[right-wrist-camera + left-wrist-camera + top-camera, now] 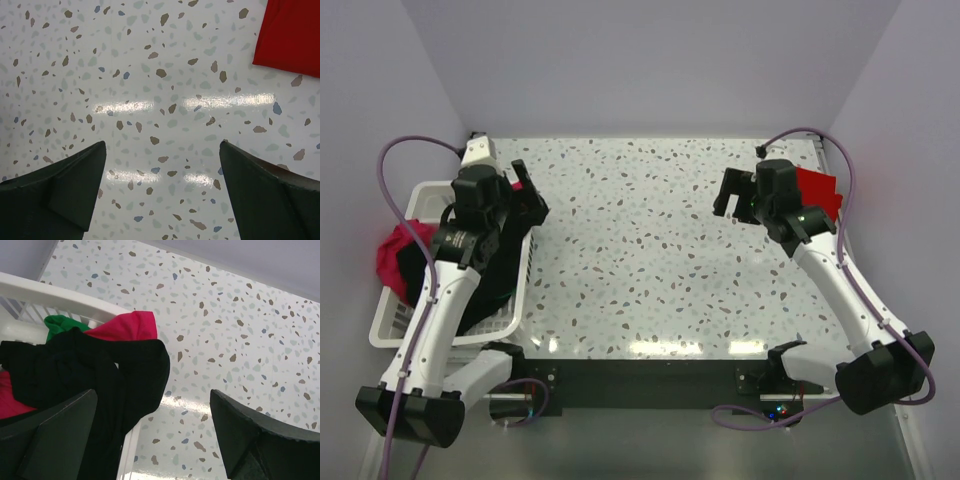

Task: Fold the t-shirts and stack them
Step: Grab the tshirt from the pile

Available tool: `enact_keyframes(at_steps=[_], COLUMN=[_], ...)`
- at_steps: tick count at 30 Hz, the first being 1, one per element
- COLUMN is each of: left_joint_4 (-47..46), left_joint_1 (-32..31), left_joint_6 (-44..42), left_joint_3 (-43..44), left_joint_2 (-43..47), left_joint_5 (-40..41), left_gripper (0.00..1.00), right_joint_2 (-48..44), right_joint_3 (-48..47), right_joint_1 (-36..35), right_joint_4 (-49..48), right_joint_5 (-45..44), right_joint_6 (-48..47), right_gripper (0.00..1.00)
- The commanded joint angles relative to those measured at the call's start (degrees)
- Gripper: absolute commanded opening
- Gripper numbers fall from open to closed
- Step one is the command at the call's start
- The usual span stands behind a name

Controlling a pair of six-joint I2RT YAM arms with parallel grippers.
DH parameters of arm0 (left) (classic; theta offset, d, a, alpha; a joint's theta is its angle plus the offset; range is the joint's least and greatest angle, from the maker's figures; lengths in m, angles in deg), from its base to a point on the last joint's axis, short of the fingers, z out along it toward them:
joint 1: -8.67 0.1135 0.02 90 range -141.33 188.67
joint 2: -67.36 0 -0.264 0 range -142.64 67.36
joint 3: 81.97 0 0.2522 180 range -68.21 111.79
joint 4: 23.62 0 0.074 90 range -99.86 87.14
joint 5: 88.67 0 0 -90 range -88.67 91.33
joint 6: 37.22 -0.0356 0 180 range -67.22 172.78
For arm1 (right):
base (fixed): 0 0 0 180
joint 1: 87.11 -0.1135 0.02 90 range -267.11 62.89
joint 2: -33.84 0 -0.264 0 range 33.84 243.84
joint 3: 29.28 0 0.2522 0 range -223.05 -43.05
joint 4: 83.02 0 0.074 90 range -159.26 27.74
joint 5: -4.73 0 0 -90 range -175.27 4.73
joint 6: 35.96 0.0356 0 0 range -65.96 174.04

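A white slatted basket at the left table edge holds a magenta-pink t-shirt and a large black t-shirt that drapes over its right rim. In the left wrist view the black t-shirt hangs over the basket rim, with the magenta-pink t-shirt and a green t-shirt behind it. My left gripper is open and empty just above the basket's right side. A folded red t-shirt lies at the back right and also shows in the right wrist view. My right gripper is open and empty above bare table, left of the red t-shirt.
The terrazzo table is walled in at the back and on both sides. Purple cables loop from both arms. The arm bases stand on a black plate at the near edge.
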Motion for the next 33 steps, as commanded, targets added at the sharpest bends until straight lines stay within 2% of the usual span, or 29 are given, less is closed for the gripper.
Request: enact_keyframes(at_steps=[1, 7, 13, 22, 26, 33], left_joint_4=[-0.9, -2.1, 2.0, 3.3, 3.8, -1.1], left_joint_1=[-0.1, -0.1, 2.2, 4.0, 6.7, 8.2], left_joint_6=[-0.5, -1.9, 4.5, 7.0, 9.5, 10.5], left_joint_3=[3.0, 2.5, 4.7, 4.8, 2.2, -3.4], left_joint_2=[-0.5, -1.7, -8.2, -16.0, -16.1, -15.0], left_joint_5=[3.8, 1.9, 6.5, 10.7, 10.1, 8.4], left_gripper=[1.0, 1.0, 1.0, 1.0, 1.0, 0.99], right_joint_2=[-1.9, -1.6, -1.0, -0.4, -0.2, 1.0], right_joint_3=[0.3, 0.2, -0.1, -0.1, 0.0, 0.1], right_joint_1=[0.0, 0.0, 0.1, 0.0, 0.1, 0.0], right_joint_4=[-0.6, -0.5, -0.7, -1.2, -1.6, -2.3], right_joint_5=[-2.1, -2.1, -1.9, -2.6, -2.7, -2.6], right_joint_6=[0.5, 0.5, 0.2, -0.6, -0.7, -0.6], right_gripper=[0.99, 0.99, 0.99, 0.99, 0.99, 0.99])
